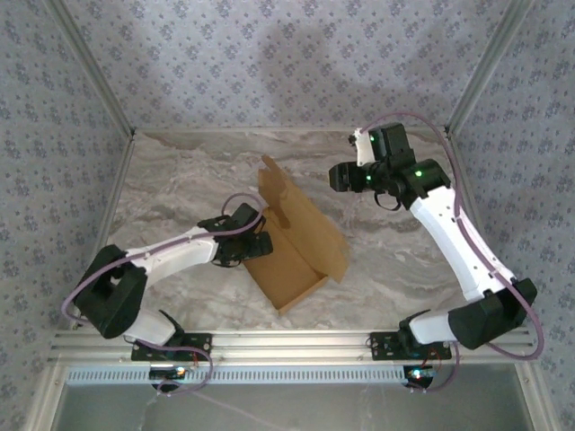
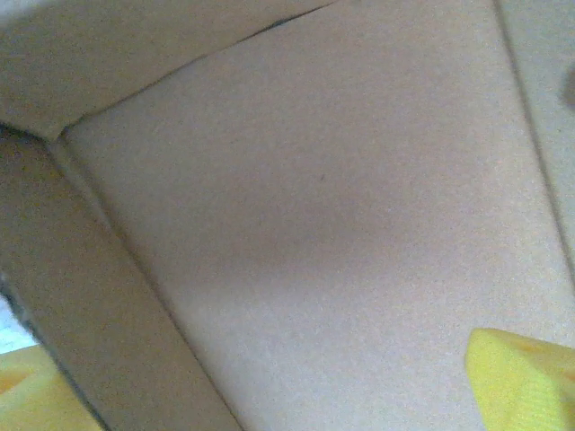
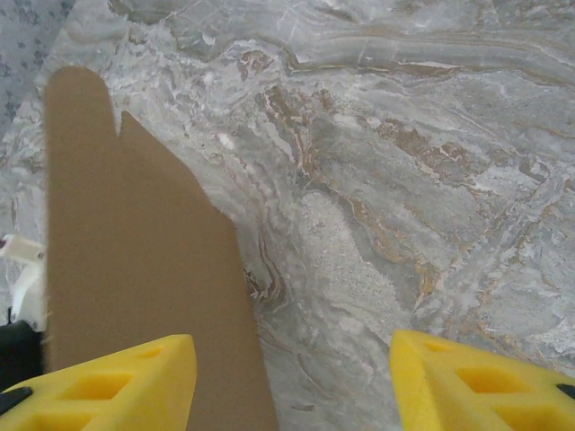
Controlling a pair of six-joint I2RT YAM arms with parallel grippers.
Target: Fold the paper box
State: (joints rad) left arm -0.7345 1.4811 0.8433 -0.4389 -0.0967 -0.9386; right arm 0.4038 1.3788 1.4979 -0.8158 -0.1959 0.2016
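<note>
The paper box (image 1: 301, 247) lies partly folded in the middle of the marble table, with one tall flap (image 1: 272, 184) standing up along its right side. My left gripper (image 1: 258, 244) is at the box's left side, open. In the left wrist view its yellow fingertips (image 2: 517, 377) are far apart, one on each side of a raised side wall (image 2: 99, 296), with the tan floor panel (image 2: 341, 224) close below. My right gripper (image 1: 344, 176) hovers open to the right of the tall flap. Its yellow fingers (image 3: 481, 382) have bare marble between them, and a cardboard flap (image 3: 135, 251) stands by the left finger.
The marble table (image 1: 180, 180) is walled by patterned panels at the back and both sides. An aluminium rail (image 1: 296, 343) runs along the near edge, where both arm bases are bolted. Open tabletop lies to the right of the box (image 3: 404, 180).
</note>
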